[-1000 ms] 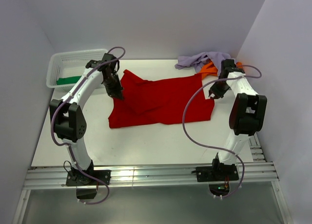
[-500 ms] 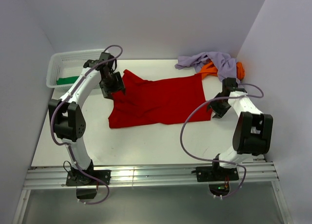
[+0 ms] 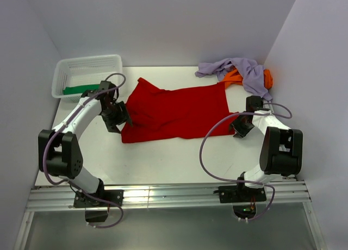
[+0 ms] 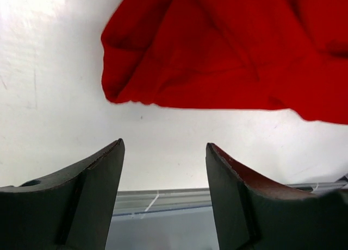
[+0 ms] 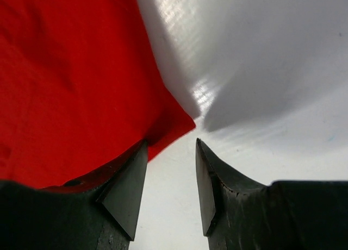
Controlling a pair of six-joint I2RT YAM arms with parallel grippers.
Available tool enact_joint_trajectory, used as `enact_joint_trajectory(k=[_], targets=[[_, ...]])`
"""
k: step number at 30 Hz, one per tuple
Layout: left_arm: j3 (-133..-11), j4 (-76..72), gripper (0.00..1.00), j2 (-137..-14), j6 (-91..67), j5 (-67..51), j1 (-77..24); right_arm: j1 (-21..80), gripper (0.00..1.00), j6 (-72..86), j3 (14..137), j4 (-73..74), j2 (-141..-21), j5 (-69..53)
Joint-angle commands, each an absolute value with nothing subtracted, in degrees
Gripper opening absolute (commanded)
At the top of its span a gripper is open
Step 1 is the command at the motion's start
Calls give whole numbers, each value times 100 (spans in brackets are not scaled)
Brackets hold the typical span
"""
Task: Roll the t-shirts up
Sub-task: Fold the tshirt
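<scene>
Red t-shirt (image 3: 179, 114) lay flat betw. both grippers. L arm bent at elbow, left gripper (image 3: 117, 117) low at shirt's left edge, jaws apart, empty. R arm folded tight, right gripper (image 3: 241, 127) at shirt's near-right corner, released, holding nothing. Beyond it, orange t-shirt (image 3: 232, 76) mostly hidden under lavender t-shirt (image 3: 228, 65). Red one's long axis ran gripper to gripper.

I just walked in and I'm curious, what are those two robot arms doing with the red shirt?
The red t-shirt lies spread out on the table. The left hand hovers open by its left end, and the right hand sits open at its near right corner. Neither holds it. No rolling has started yet.
</scene>
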State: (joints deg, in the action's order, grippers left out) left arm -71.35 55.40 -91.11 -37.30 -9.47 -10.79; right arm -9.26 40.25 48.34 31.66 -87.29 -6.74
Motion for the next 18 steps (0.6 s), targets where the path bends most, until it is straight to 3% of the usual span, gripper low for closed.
enact_joint_trajectory(k=[1,13,15,18], targets=[[-6619,5054,66,-8640,-3955,-1371,-1055,-958,48,4184,4869,2743,-8701,-466],[-5608,4413,61,-8429,-4359,-1477,-1055,-932,47,4263,4579,2540,-8947,-237],[-5450,4333,60,-8429,-4394,-1459,-1055,-932,42,4289,4535,2505,-8982,-202],[-5239,4210,58,-8403,-4473,-1363,-1055,-932,25,4289,4614,2549,-9131,-158]])
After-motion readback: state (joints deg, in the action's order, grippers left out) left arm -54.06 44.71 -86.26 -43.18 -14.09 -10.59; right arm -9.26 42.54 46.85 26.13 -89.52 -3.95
